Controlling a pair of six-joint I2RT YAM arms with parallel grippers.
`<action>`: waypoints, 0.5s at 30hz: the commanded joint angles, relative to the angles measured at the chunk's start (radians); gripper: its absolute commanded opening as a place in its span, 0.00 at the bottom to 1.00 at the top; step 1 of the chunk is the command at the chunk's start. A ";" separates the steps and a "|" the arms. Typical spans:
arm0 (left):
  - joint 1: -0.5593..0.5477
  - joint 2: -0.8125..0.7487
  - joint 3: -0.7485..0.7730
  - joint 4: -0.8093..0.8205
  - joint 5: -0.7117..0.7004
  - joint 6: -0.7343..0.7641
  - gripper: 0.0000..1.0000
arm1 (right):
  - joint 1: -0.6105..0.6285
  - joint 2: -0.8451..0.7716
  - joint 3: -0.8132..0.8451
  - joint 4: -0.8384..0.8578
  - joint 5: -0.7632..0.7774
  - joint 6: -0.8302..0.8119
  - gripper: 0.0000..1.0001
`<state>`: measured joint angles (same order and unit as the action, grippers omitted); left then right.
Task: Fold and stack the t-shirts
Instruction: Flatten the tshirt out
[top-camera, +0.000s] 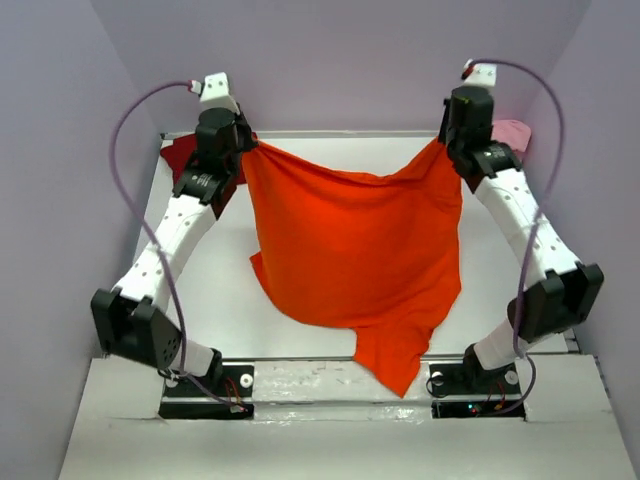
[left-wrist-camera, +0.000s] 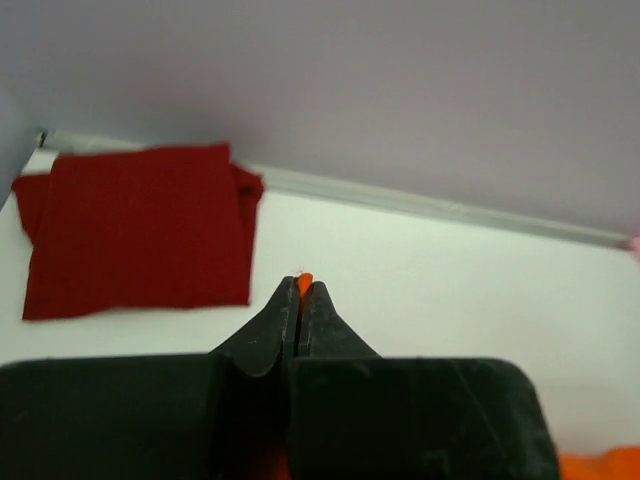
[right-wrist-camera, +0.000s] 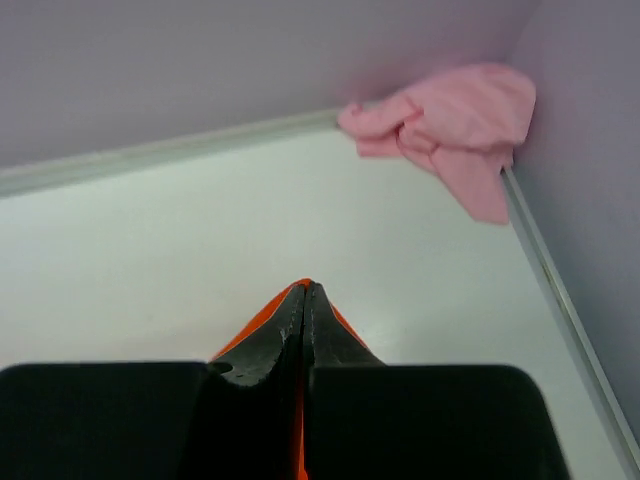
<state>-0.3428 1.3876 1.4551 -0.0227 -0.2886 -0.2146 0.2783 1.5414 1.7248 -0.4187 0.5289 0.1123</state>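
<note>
Now orange t-shirt (top-camera: 355, 255) clenched by left gripper (top-camera: 247, 147) and right gripper (top-camera: 447, 143); red t-shirt (left-wrist-camera: 135, 235) folded.

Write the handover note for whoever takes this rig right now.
Grippers: the left gripper is shut on one corner of the orange t-shirt. The right gripper is shut on another corner, and the shirt hangs spread between them, unfolded.
Others: the dark red t-shirt lies folded flat at the far left corner of the table. The pink t-shirt is crumpled in the far right corner.
Done: dark red folded.
Left: fold orange, fold pink, stack all three.
</note>
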 joint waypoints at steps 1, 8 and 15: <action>0.089 0.132 -0.104 0.243 -0.033 0.003 0.00 | -0.041 0.101 -0.131 0.259 0.066 0.015 0.00; 0.142 0.422 -0.051 0.321 -0.063 0.015 0.00 | -0.074 0.391 -0.079 0.287 0.030 0.052 0.00; 0.145 0.545 0.037 0.322 0.048 -0.003 0.00 | -0.074 0.442 -0.036 0.281 -0.075 0.059 0.00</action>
<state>-0.1989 1.9610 1.4120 0.1967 -0.2829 -0.2111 0.2085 2.0235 1.6077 -0.2485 0.5079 0.1444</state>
